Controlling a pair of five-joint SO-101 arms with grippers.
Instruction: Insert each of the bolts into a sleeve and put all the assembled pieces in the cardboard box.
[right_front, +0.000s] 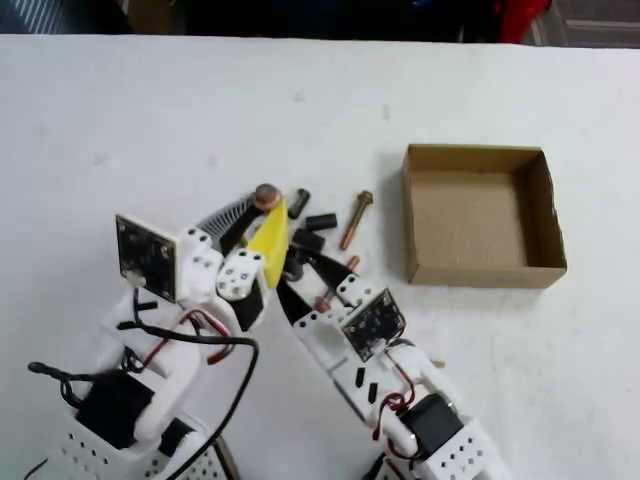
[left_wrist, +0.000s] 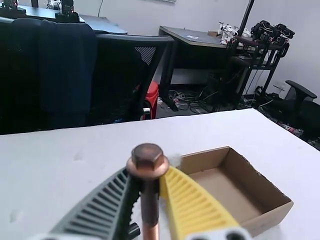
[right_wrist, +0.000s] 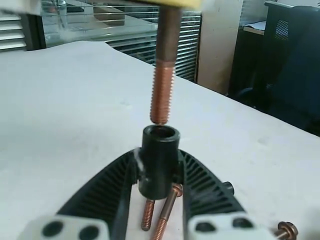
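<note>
**Over the middle of the table: bolt tip poised above a sleeve's bore**

Near the table's (right_front: 150, 120) centre, the two arms meet just beside the open cardboard box (right_front: 547, 205). The left gripper (right_front: 262, 207), with one yellow and one grey ribbed finger, is clamped narrowly on a copper-coloured bolt (left_wrist: 148, 161). It holds the bolt upright, hex head on top and shank between the fingers.

From the right wrist view, the bolt's threaded end (right_wrist: 161, 95) hangs straight above a black sleeve (right_wrist: 159, 150). The tip is just over the sleeve's open mouth and seems not to have entered, though the gap is too slight to be sure. The right gripper (right_wrist: 159, 170) has its black ribbed fingers closed on the sleeve's sides and holds it upright, clear of the tabletop.

Below that gripper two loose bolts (right_wrist: 167, 215) lie side by side on the table. In the high view a third bolt (right_front: 356, 218) lies between the grippers and the box, with two spare sleeves (right_front: 320, 222) close beside it. The held sleeve is hard to separate from the dark fingers in that view.

The box (left_wrist: 262, 200) sits flat, with only its bare cardboard floor showing.
</note>
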